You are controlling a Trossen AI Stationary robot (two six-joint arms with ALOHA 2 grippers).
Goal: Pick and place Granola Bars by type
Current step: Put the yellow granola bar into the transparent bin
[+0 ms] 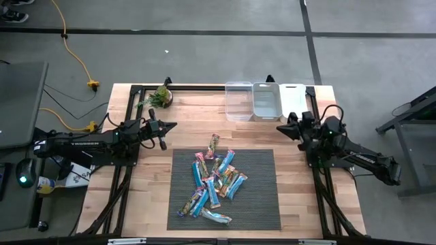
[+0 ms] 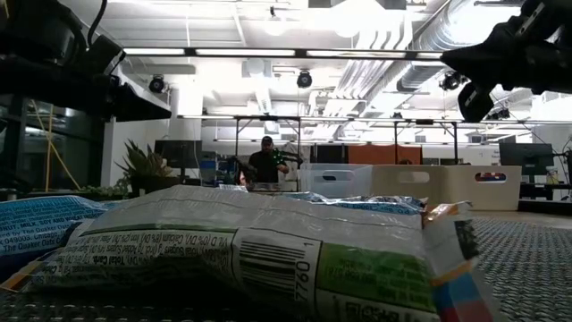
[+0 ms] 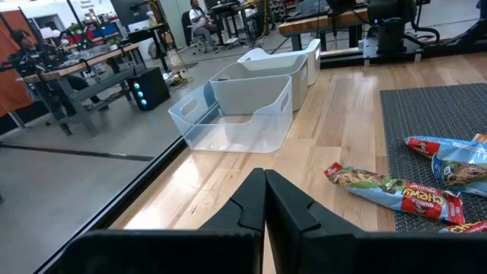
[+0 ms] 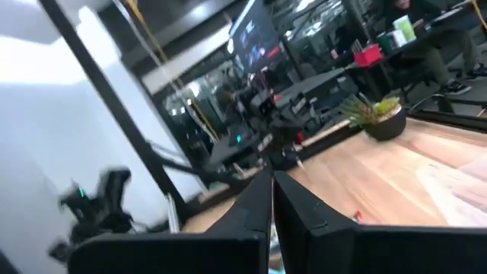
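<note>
Left gripper (image 1: 172, 125): jaws together, empty, hovering over bare wood off the mat's far-left corner.
Right gripper (image 1: 281, 127): jaws together, empty, off the mat's far-right corner.
Granola Bars (image 1: 214, 180): shiny wrapped bars in blue, pink, green and tan, heaped on the dark woven mat (image 1: 262, 204).
Bins: three plastic bins (image 1: 266, 101), clear, grey and white, in a row at the far edge.

About fifteen granola bars (image 1: 215, 180), three bins (image 1: 266, 101), one potted plant (image 1: 162, 96).

free: bare wood around mat (image 1: 259, 170) | obstacles: bins (image 1: 266, 101), plant (image 1: 161, 96) at far edge
</note>
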